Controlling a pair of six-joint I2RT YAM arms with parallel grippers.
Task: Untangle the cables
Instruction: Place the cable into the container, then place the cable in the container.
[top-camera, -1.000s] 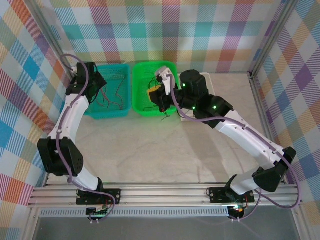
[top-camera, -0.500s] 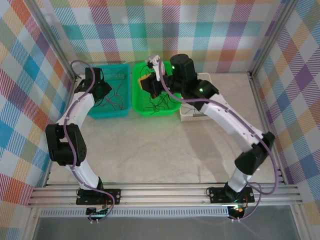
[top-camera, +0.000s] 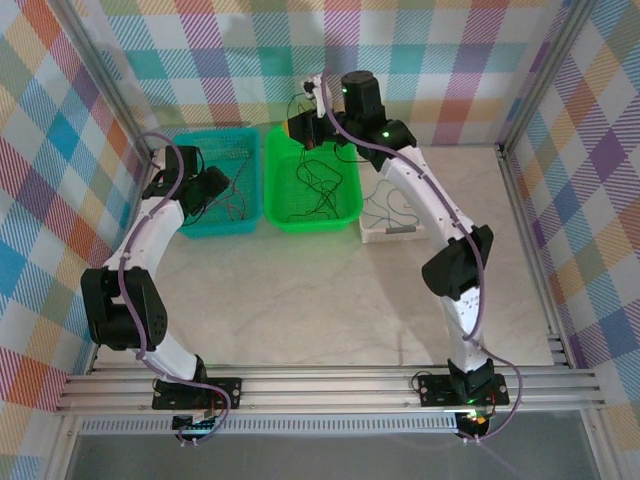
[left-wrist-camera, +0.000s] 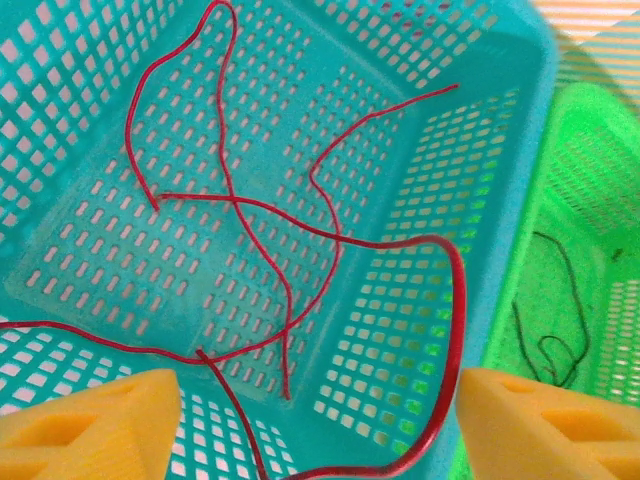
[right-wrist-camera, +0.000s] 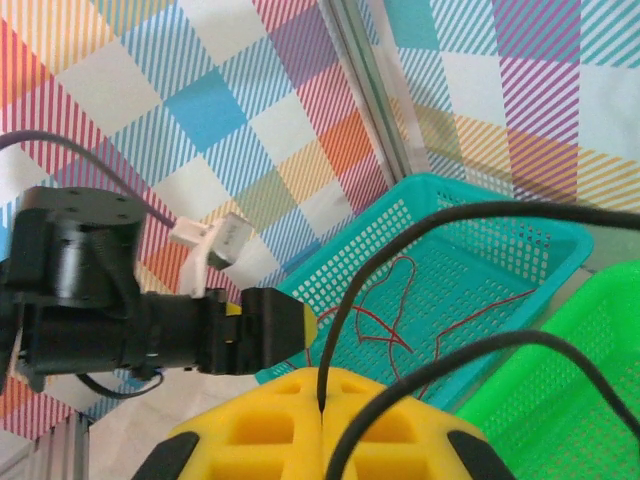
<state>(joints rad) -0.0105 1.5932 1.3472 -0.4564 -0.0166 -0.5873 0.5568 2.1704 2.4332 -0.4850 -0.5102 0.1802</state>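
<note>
The right claw (right-wrist-camera: 322, 398) is pinching shut on a black cable (right-wrist-camera: 480, 208), holding it high over the far end of the green basket (top-camera: 320, 224), so the strand is running down from the claw toward the dark tangle (top-camera: 315, 190) lying on that basket's floor. The left claw (left-wrist-camera: 315, 420) is hanging wide open and empty over the teal basket (left-wrist-camera: 470, 150), where the red cables (left-wrist-camera: 240, 205) are sprawling just below it, one loop arching up between its fingers (left-wrist-camera: 90, 425). The right arm is sitting nearer the tangle, so the coming move is probably lowering the cable into the green basket and letting it go.
</note>
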